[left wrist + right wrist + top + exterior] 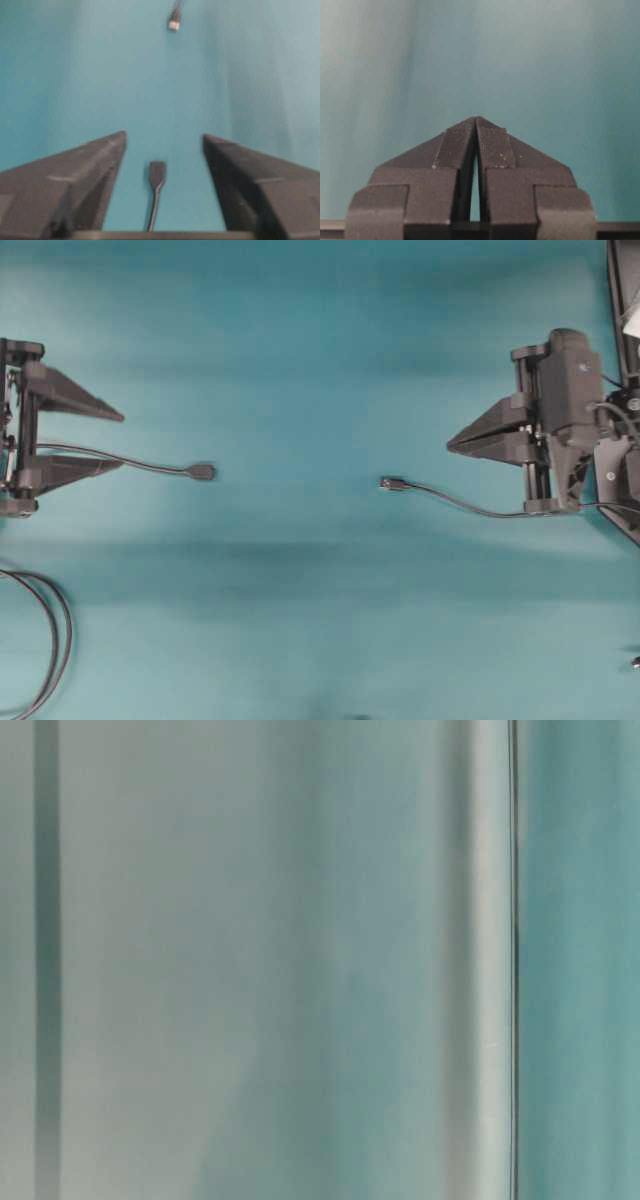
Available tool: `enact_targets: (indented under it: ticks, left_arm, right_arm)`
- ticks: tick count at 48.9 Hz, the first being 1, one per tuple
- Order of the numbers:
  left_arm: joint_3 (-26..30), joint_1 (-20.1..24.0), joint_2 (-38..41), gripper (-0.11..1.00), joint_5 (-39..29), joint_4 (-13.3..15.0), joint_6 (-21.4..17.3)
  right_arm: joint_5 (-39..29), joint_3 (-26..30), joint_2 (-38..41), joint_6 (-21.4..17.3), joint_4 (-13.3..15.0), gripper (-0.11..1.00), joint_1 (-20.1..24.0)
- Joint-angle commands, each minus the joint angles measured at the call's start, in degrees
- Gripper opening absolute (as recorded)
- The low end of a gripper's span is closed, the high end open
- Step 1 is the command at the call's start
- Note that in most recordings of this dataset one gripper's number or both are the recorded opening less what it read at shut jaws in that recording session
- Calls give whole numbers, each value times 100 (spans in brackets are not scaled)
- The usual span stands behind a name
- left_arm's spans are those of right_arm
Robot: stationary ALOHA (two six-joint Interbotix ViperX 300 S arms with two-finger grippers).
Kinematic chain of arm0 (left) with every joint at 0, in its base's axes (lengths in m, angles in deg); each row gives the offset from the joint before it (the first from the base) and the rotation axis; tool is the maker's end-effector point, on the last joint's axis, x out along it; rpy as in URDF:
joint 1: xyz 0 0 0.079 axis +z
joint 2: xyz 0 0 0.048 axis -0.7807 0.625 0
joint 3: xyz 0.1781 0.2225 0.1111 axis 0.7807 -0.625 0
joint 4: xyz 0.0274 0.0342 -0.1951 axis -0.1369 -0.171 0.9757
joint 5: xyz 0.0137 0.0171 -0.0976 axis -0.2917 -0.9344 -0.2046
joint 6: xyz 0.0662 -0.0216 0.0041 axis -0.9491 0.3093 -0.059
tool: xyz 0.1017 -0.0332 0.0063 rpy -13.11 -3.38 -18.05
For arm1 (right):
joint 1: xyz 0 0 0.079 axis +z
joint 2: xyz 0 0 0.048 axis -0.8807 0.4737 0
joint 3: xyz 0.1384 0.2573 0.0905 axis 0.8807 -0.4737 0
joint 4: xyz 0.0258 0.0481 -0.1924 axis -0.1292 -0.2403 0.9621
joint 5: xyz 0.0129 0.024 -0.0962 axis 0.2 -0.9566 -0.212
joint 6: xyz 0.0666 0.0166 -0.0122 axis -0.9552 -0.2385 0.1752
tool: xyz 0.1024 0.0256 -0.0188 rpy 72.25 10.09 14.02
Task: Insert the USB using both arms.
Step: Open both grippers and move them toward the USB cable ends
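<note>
No step of the insertion is seen completed. The teal table point(320, 620) carries no container. The left gripper point(122, 440) is spread wide and empty, the socket-ended cable point(203, 472) lying on the table well below its fingers point(75, 180). The right gripper point(449, 446) is closed on nothing. The USB point(391, 483) lies on the table, well apart from the socket; both pickups and the mating remain. The table-level view is too blurred to be read.
</note>
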Motion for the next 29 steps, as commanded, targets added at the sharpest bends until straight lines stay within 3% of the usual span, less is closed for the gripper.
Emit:
enact_targets:
  ticks: [1, 23, 29]
  left_arm:
    - [123, 53, 26, 79, -44, 0, -88]
    - [-44, 193, 281, 84, -281, 0, -88]
    - [-53, 193, 483, 84, -185, 0, -105]
  right_arm:
    - [9, 202, 149, -9, 9, 0, -9]
    - [-176, 431, 1415, -18, 9, 2, -53]
    - [-176, 501, 1714, -44, 9, 25, -132]
